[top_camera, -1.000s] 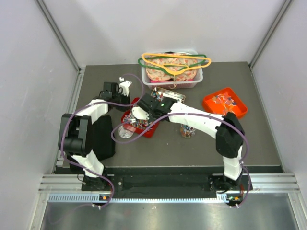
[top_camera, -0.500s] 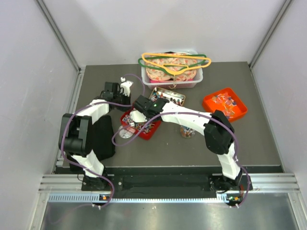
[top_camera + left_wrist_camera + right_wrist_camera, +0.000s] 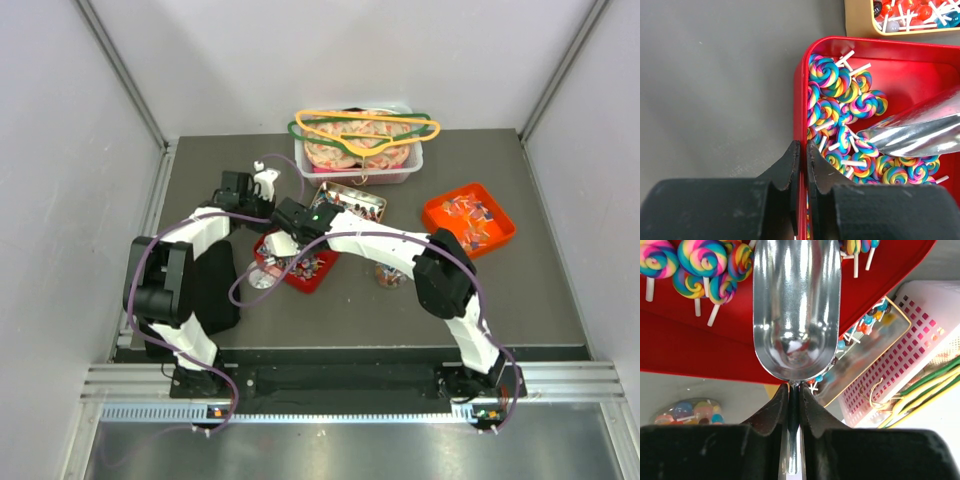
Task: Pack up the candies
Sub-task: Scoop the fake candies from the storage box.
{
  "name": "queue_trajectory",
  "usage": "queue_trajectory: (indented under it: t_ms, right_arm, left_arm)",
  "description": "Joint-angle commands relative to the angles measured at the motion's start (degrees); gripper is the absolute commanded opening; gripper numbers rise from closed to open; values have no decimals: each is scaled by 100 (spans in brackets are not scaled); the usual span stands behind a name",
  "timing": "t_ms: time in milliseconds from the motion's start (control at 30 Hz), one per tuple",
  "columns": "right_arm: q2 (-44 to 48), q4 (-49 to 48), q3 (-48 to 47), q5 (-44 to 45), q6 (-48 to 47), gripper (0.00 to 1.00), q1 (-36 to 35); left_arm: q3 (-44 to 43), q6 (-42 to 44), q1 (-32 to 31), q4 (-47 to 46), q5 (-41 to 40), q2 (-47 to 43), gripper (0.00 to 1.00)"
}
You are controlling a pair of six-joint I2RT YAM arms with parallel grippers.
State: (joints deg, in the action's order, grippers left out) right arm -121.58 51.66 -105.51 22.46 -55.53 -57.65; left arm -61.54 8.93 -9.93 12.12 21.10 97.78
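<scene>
**Step in hand: loading the scoop.**

1. The candies (image 3: 845, 125) are swirl lollipops on white sticks. They lie heaped in the red tray (image 3: 801, 90), crowded against its left wall and near corner. The far part of the tray floor is bare.
2. The scoop (image 3: 796, 305) lies low inside the tray with its open lip toward the heap. In the left wrist view its tip touches the nearest candies. Its bowl looks empty, and I judge no load has been taken yet.
3. My right claw (image 3: 794, 390) is pressed together on the scoop's thin handle, just behind the bowl. The candies lie straight ahead of it, beyond the scoop lip.
4. My left claw (image 3: 802, 147) pinches the tray's left wall, one finger outside and one inside. The candies sit just beside its inner finger.
5. The tray rests on the worktop (image 3: 715, 75). A tin (image 3: 900, 15) of ball lollipops lies just beyond it.

**Next move (judgement).**

- Drive the scoop forward and low, under the heap and toward the held wall, so the candies ride into the bowl.
- Keep the left grip firm, or the tray will slide.
- Then tip the lip up and lift level. The sticks can snag and spill a load.
- I cannot tell which container is meant to receive them.
</scene>
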Motion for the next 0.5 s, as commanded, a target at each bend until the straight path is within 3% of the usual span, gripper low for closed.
queue_trajectory:
  t_ms: [0,467]
  right_arm:
    - [-147,-59,-294,-540,-125,0,-176]
    - [-437,-446,-259,-1042,314,0,-326]
  left_arm:
    - [-288,-321,-149,-113,324,-277,0]
    - [-710,-524,-228,-69,333,-408,0]
